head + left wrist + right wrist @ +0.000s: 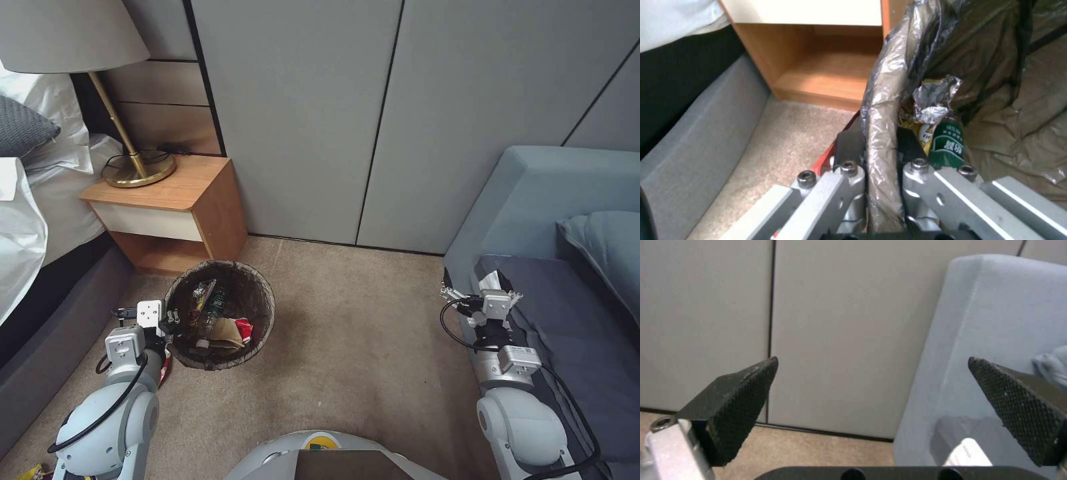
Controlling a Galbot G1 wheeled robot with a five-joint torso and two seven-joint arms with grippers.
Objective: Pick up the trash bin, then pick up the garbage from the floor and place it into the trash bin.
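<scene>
Where the carpet meets the nightstand [175, 213], the trash bin [260, 297] is held up off the floor, its dark bag folded over the rim. Contents: a green-labelled bottle [215, 308], a crumpled brown paper bag [227, 333], a red-white wrapper [244, 328], and a foil-lined snack wrapper [931, 105]; items deeper down cannot be made out.

Left hand [172, 322]: clamped on the bin's near-left rim, one finger inside the bag and one outside, as the left wrist view shows. A red scrap shows just below that hand, partly hidden.

Right hand [871, 400]: spread wide with nothing between the pads, held over the front edge of the blue sofa [560, 200], well apart from the bin.

Open room: bare carpet [360, 347] lies between bin and sofa. The bin is near the nightstand's front corner, with the bed base [60, 333] close on the left. A yellow wrapper [30, 472] is cut off at the lower left corner.
</scene>
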